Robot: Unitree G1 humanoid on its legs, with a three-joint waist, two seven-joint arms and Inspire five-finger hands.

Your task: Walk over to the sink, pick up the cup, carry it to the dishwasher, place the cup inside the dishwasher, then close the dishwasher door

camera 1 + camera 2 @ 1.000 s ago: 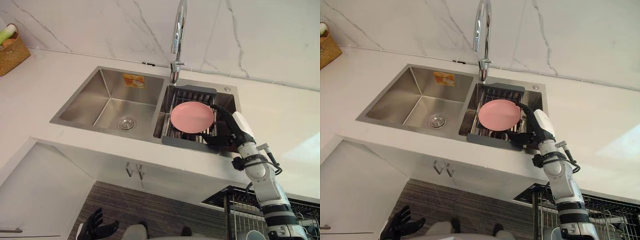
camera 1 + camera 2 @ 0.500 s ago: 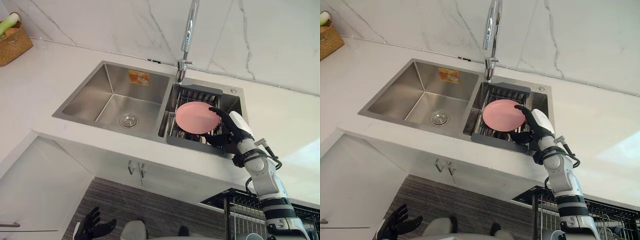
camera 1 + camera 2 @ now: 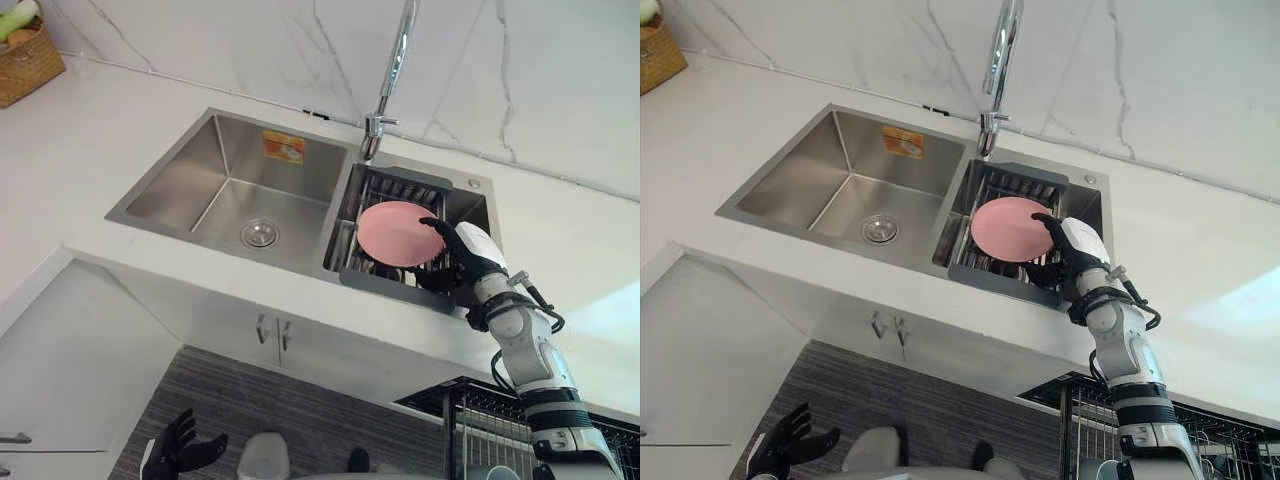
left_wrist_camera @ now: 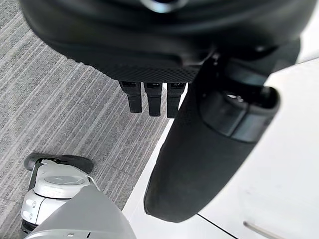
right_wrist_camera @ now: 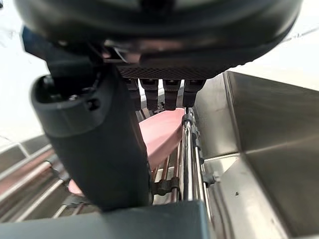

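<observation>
I see a cup in the dishwasher rack. A round pink plate lies tilted on the dark rack in the sink's right basin. My right hand is at the plate's right rim, fingers reaching over the edge and thumb lower down in front, not closed on it. In the right wrist view the plate shows just past the straight fingers and thumb. My left hand hangs low at the lower left over the striped floor, fingers spread and holding nothing.
The steel left basin holds only its drain. A tall chrome faucet rises behind the divider. A wicker basket stands on the counter's far left. A wire dishwasher rack sits low at right, under the counter.
The whole view has shifted, so the camera moved. My right hand stays at the plate's right rim, and the left hand still hangs low.
</observation>
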